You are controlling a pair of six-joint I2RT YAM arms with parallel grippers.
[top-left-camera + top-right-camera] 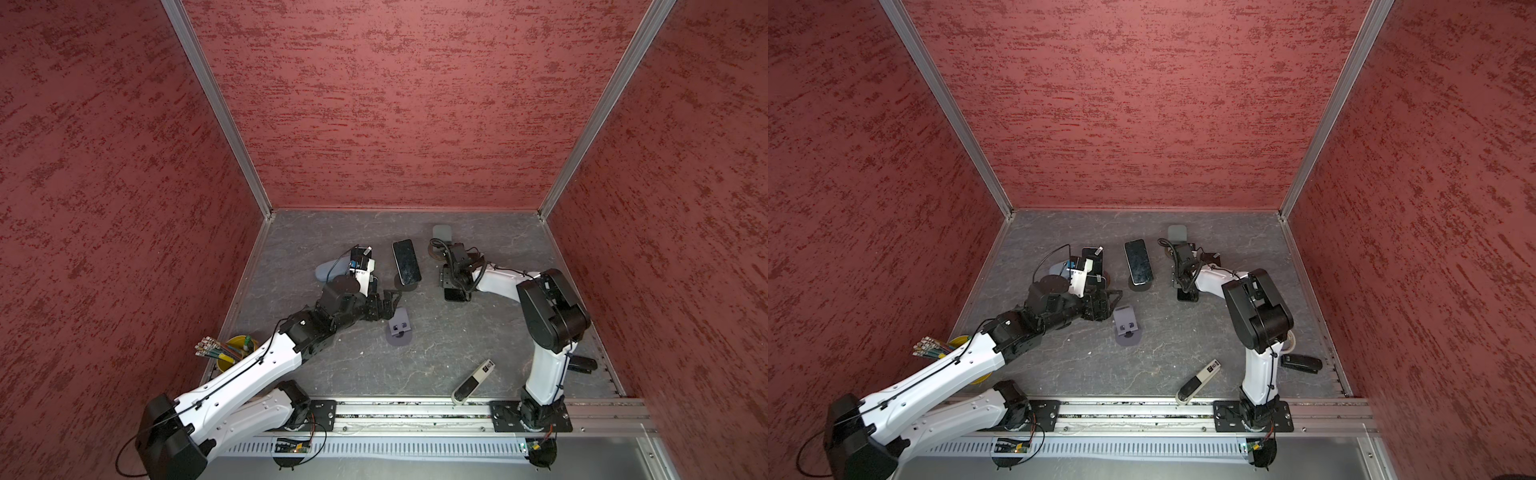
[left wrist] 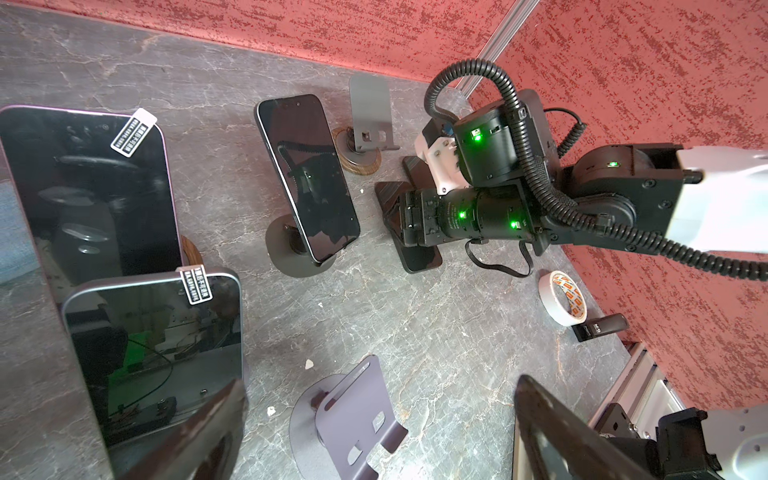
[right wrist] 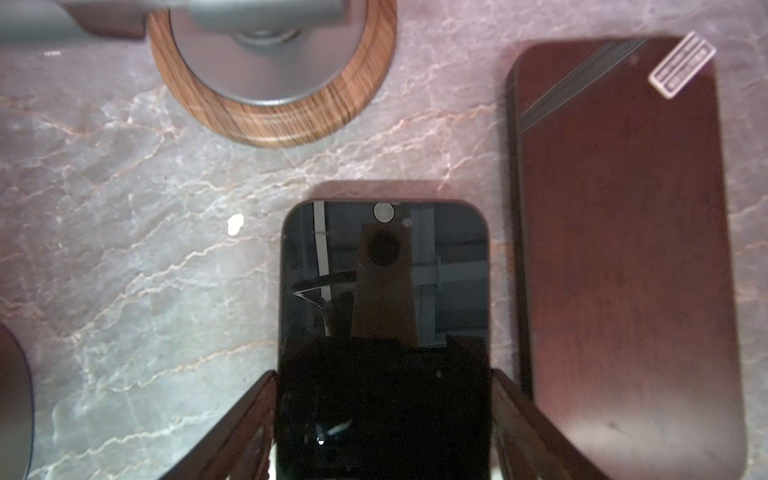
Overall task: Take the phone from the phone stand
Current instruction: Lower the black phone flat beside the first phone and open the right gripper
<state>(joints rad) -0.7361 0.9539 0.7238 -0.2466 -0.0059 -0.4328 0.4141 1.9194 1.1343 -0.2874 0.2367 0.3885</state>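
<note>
Mid-counter [image 1: 436, 357], a dark phone [image 1: 406, 262] leans on its round-based phone stand [image 1: 409, 286], untouched, between two robot arms. The left arm [image 1: 257, 365] stretches low from the front rail with its wrist bent. The left jaws are spread wide and hold nothing, near an empty grey stand [image 1: 399, 330]. In the wrist view only the dark fingers [image 2: 208, 428] show, cut off by the frame edge. In both top views that arm's camera partly hides a purple-edged phone [image 2: 87, 187] and a silver-edged phone [image 2: 153, 353], both sticker-tagged. The right arm [image 1: 548, 316] folds at a raised elbow and points straight down. The right jaws sit along both long edges of a black phone [image 3: 382, 291] lying flat on the counter, and whether they squeeze it cannot be told. Beside it lies another phone [image 3: 623, 249], blurred and red-tinted. A wood-ringed stand [image 3: 270, 83] is cropped by the frame. A tape roll [image 2: 563, 297] is nearly hidden behind the right arm in both top views.
</note>
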